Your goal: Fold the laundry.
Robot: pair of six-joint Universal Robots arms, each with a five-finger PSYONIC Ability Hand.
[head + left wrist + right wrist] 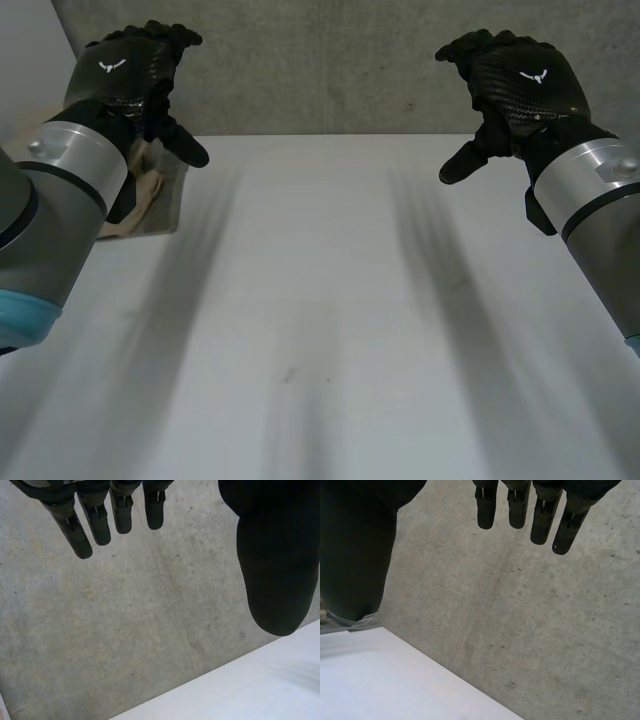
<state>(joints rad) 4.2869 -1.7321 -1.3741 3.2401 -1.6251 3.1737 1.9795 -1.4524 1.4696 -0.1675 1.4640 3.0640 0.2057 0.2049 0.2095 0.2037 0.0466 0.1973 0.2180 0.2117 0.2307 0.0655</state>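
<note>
Far left: beige laundry [148,190] heaped at the table [330,300] edge, half hidden behind the left arm. Left hand [125,75] raised, fingers relaxed and spread, holding nothing. Right hand [525,80] likewise raised, loose, empty. Likely to miss the heap or drag it off the edge if reached for blind.

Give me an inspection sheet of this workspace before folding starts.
Surface: white table, one small dark speck near the middle.
Job's things: beige cloth at the far left corner, partly behind the left arm.
Clutter: grey item under the cloth, kind unclear.
Hands: left hand and right hand raised near the table's far edge, fingers straight, holding nothing.
Cables: nothing seen.
Surroundings: concrete wall behind the table.
</note>
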